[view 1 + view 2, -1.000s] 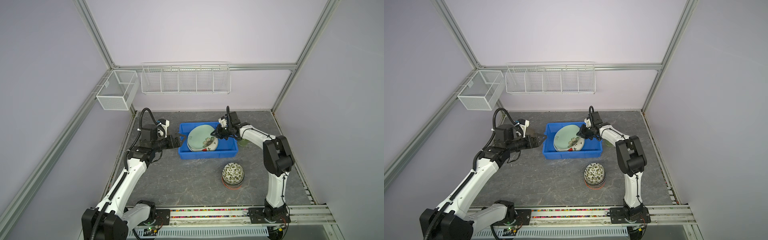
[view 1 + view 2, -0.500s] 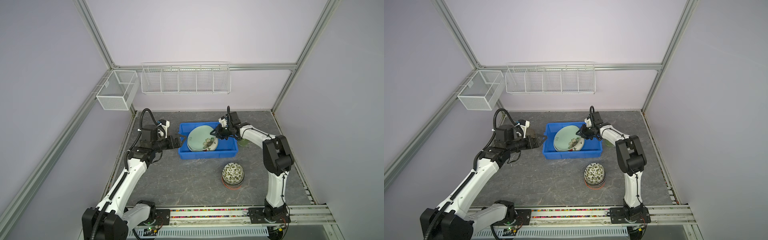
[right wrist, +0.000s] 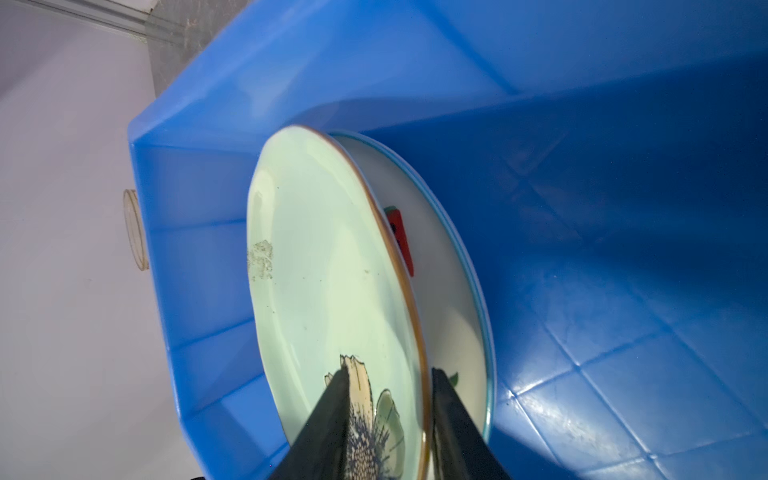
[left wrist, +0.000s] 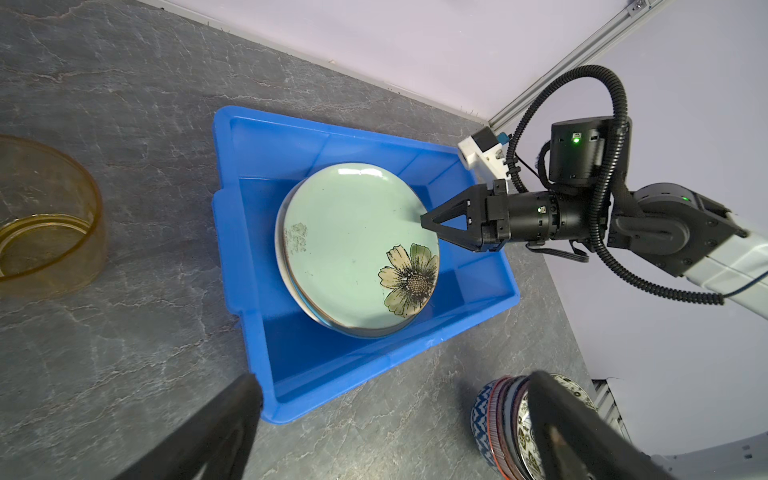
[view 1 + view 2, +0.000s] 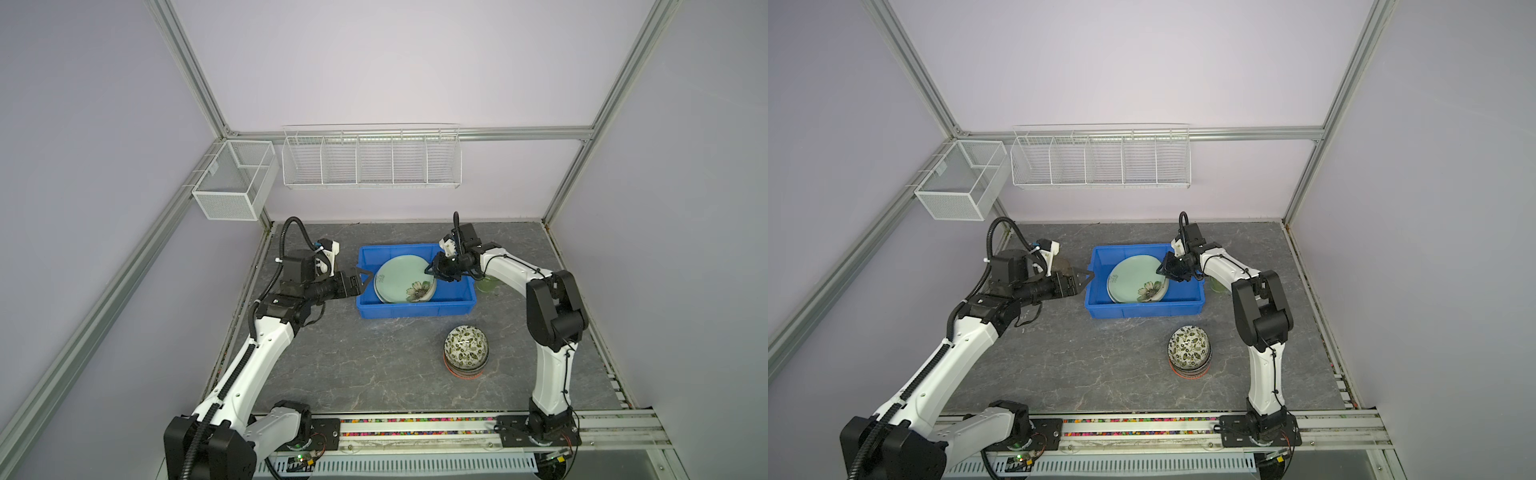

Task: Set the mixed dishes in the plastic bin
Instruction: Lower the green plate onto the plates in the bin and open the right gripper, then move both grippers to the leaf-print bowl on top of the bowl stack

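Facing upward, green plate (image 5: 399,278) lies flower-frontward in blue bin (image 5: 415,309).

The grey marbled desk (image 5: 353,370) carries a blue bin (image 5: 415,310) toward the back. A stack of patterned bowls (image 5: 465,351) stands apart nearer the front. A green cup (image 5: 487,285) sits beside the bin's right end and an amber cup (image 4: 45,220) off its left.

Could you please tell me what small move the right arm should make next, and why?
Probably draw the right gripper straight back off the pale green plate. The plate lies in the blue bin on the watermelon plate, and the jaws stand apart either side of its rim, so it looks released.
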Robot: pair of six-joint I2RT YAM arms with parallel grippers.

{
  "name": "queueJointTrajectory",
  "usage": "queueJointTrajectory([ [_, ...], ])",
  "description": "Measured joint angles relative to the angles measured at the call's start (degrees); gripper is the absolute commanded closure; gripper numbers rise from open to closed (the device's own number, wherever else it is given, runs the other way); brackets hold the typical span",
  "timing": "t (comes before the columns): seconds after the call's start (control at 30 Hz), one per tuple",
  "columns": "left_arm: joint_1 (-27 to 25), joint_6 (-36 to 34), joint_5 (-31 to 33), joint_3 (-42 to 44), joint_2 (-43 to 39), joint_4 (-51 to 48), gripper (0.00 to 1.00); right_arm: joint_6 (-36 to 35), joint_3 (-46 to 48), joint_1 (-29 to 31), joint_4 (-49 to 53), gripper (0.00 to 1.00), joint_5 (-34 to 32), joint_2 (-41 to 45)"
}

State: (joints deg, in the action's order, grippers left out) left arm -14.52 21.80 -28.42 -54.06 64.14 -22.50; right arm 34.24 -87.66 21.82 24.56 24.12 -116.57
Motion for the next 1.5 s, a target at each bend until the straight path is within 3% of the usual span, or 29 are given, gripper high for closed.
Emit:
queueJointTrajectory([
  [0.4, 0.00, 0.00, 0.11, 0.00, 0.00, -0.07, 0.01, -2.64, -0.02, 0.02, 2.08, 0.60, -2.49, 0.94],
  [0.6, 0.00, -0.07, 1.70, 0.02, 0.17, -1.01, 0.01, -5.44, 0.20, 0.83, 5.84, 0.53, -5.22, 8.28],
  [0.77, 0.00, -0.11, 4.42, 0.02, 0.15, -2.80, 0.01, -7.32, 3.39, 3.04, 6.58, 0.40, -7.43, 18.10],
  [0.8, 0.00, -0.11, 4.94, 0.02, 0.15, -3.02, 0.01, -7.45, 4.13, 3.61, 6.73, 0.32, -7.82, 19.41],
  [0.87, 0.00, -0.26, 6.43, 0.04, 0.15, -3.50, 0.01, -7.82, 5.79, 5.16, 7.54, 0.07, -8.70, 21.51],
  [0.9, 0.00, -0.28, 7.19, 0.04, 0.15, -3.76, 0.01, -8.00, 6.56, 5.95, 7.87, 0.02, -9.38, 22.23],
  [1.07, 0.00, -0.28, 10.54, 0.61, 0.15, -4.85, 0.01, -8.81, 11.87, 10.29, 10.78, 0.12, -13.33, 26.69],
  [1.4, -0.15, 0.44, 13.49, -0.13, 0.15, -10.51, 0.01, -8.57, 15.04, 14.49, 19.65, 0.12, -22.27, 42.73],
  [1.5, -2.54, 0.96, 14.25, -2.67, 0.17, -12.07, 0.01, -7.45, 15.26, 15.50, 23.98, 0.10, -25.33, 46.62],
])
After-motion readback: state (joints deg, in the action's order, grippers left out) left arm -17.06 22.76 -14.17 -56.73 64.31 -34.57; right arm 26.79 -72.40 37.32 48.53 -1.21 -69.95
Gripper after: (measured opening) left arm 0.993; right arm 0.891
